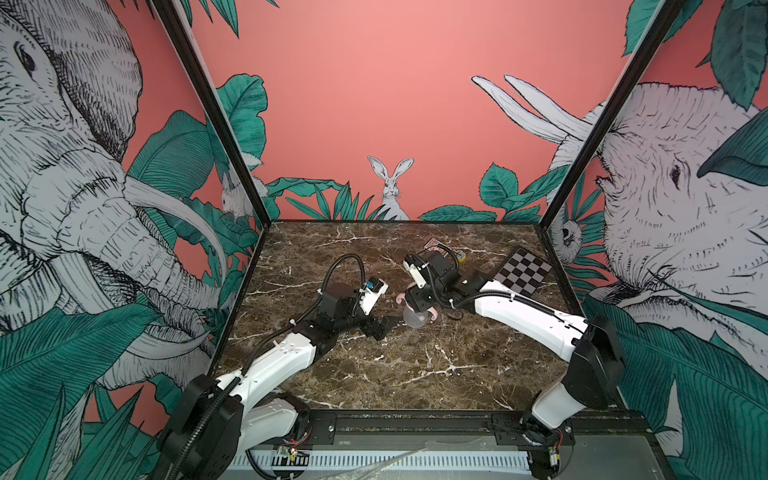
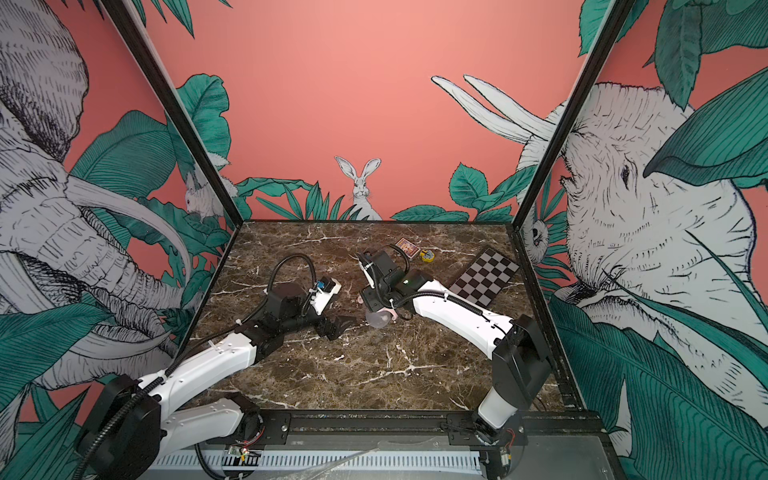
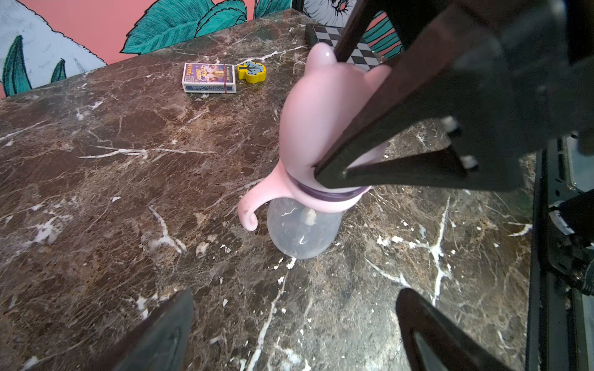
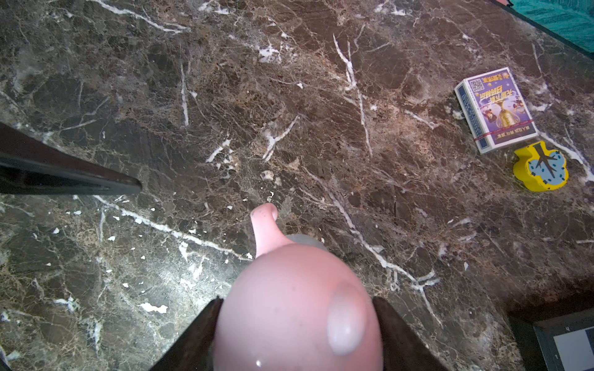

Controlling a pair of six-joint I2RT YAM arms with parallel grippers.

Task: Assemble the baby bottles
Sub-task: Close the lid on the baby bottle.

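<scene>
Right gripper, lower centre of the right wrist view: jaws closed on the pink dome cap, one finger on each side. Left gripper, bottom edge of the left wrist view: jaws spread wide, empty, just short of the clear bottle. Bottle hanging tilted above the marble table, near centre frame in both top views, directly under the cap.

Risks, as judged:
- tipping or swinging of the unbraced bottle under off-centre pressing
- cap left cocked on the collar ring, with the purple nipple rim showing between
- squeeze-out of the smooth dome from the jaws

Count: one bottle, one cap with two ears, one collar ring, one nipple, two grippers — beyond them one card box, one yellow tree toy, one checkered board.
</scene>
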